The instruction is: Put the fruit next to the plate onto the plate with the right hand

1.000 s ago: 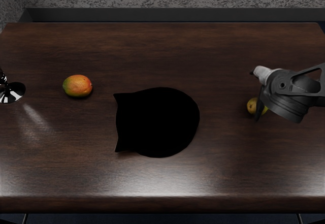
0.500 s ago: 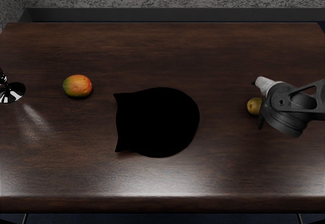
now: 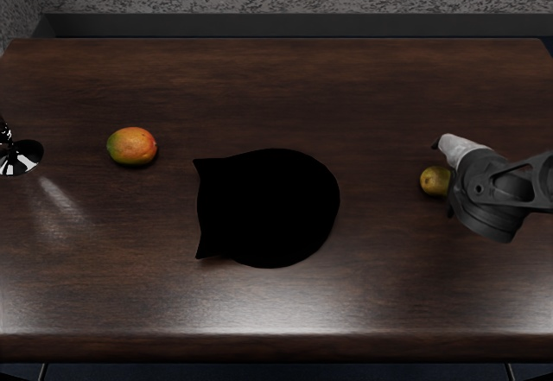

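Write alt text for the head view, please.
The right hand is beside a small yellow-green fruit at the right of a dark table. A black plate lies mid-table, a mango left of it; a shiny metal object with a round base stands at the left edge.

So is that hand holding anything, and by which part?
No: the yellow fruit sits on the table right beside the right hand, but no grip on it shows.
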Controlling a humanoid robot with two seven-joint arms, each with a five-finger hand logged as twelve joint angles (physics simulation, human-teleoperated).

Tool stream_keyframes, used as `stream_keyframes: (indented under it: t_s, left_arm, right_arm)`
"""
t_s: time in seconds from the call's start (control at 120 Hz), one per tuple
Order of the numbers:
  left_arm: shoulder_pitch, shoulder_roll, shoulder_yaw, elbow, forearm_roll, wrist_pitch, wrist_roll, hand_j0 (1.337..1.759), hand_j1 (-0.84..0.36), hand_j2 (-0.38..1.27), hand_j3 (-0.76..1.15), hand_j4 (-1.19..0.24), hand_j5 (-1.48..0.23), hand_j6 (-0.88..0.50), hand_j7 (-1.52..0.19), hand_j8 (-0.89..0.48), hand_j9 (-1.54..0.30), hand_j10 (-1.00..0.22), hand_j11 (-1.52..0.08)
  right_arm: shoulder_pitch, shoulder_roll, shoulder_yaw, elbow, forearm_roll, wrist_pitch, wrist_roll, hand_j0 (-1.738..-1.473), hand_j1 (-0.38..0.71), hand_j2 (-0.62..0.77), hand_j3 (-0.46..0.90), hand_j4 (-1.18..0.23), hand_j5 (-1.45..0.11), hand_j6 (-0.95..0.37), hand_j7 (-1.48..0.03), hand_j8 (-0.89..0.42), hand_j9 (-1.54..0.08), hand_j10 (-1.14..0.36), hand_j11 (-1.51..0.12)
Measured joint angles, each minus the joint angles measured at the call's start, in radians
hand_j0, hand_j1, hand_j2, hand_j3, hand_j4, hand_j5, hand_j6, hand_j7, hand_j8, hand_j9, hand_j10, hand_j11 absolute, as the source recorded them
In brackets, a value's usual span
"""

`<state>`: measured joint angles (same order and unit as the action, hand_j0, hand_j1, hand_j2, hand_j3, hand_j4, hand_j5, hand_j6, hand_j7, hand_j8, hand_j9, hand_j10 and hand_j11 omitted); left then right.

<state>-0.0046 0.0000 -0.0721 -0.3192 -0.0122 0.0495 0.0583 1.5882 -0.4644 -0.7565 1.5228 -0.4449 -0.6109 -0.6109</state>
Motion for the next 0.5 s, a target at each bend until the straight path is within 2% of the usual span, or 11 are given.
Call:
stream_keyframes:
  t_s: [0.5]
  left_arm:
    - [0.0, 0.0, 0.0, 0.0, 0.0, 0.0, 0.0, 1.658, 0.35, 0.0, 0.0, 0.0, 0.0, 0.0, 0.0, 0.0, 0.0, 0.0, 0.0]
  right_arm:
    - [-0.023, 0.018, 0.014, -0.017, -0.032, 0.0, 0.0, -1.658, -0.09, -0.04, 0.0, -0.22, -0.28, -0.22, -0.28, -0.22, -0.28, -0.22, -0.28]
